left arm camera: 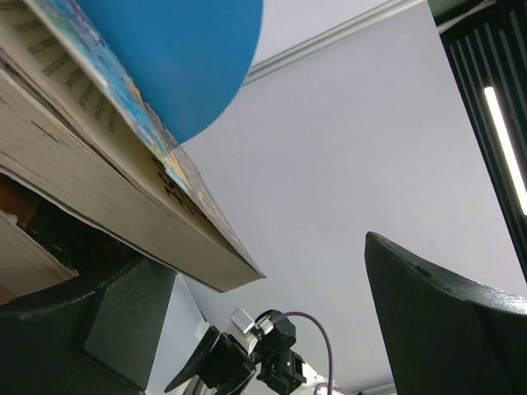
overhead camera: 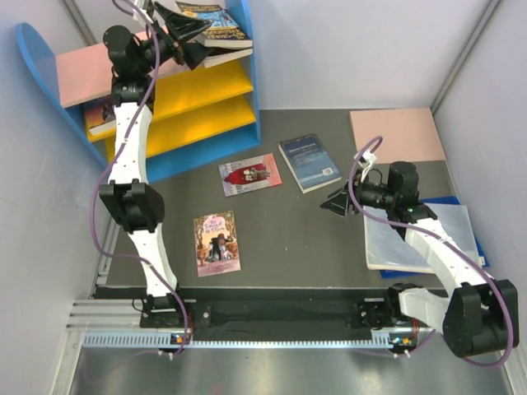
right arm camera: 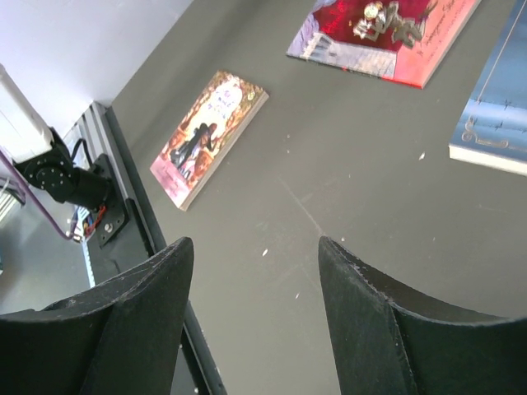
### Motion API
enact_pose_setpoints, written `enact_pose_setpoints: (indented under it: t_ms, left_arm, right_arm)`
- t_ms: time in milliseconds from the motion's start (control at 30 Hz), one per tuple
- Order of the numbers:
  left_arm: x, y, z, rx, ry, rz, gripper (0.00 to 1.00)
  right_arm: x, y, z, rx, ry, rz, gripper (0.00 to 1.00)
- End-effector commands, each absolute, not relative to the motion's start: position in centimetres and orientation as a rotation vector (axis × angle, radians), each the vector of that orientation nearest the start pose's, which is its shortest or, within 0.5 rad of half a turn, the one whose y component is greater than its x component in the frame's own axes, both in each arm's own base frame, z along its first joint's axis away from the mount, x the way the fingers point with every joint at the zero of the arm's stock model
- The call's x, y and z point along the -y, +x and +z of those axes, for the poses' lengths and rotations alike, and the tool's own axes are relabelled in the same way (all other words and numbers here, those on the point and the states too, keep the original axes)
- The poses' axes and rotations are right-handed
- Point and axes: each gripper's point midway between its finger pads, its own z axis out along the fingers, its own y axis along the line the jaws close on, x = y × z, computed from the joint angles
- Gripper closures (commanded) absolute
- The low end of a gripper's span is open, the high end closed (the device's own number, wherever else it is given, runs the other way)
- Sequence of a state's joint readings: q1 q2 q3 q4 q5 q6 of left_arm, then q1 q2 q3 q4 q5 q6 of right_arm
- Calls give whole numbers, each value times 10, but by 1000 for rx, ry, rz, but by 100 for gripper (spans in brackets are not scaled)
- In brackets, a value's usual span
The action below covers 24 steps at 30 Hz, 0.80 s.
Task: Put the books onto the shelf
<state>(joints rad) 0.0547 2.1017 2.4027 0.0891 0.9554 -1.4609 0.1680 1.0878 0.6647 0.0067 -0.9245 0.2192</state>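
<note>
The shelf (overhead camera: 177, 99) stands at the back left, with blue side panels, a pink top and yellow boards. The blue-yellow cartoon book (overhead camera: 212, 20) lies tilted on the shelf's top at the right end, over another book's pale page edges (overhead camera: 226, 56). My left gripper (overhead camera: 186, 39) is at that book's near edge, open. In the left wrist view the book (left arm camera: 99, 164) rests by the left finger (left arm camera: 90, 329) and the jaws stand wide apart. A dark orange-brown book (overhead camera: 100, 117) sits on a yellow board. The red-white (overhead camera: 249, 174), navy (overhead camera: 309, 162) and pink-purple (overhead camera: 217, 242) books lie flat on the table. My right gripper (overhead camera: 336, 203) hovers open, right of them.
A large pale blue-white pad (overhead camera: 424, 239) lies under the right arm. A flat pink board (overhead camera: 397, 134) sits at the back right. White walls close in the table on three sides. The blue side panel (left arm camera: 181, 49) rises just beyond the left gripper (left arm camera: 272, 263).
</note>
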Motion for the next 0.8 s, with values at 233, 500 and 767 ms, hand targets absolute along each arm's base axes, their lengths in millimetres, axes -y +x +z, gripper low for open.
enact_pose_setpoints:
  t_ms: [233, 500, 767]
  left_arm:
    - [110, 518, 522, -1566, -261, -1426, 1]
    - [105, 502, 543, -1513, -175, -1301, 1]
    - [111, 497, 522, -1618, -145, -1299, 1]
  right_arm:
    - [-193, 254, 198, -1863, -607, 1155, 38]
    - [-194, 254, 197, -1863, -608, 1158, 38]
    - [-194, 252, 198, -1858, -609, 1167, 38]
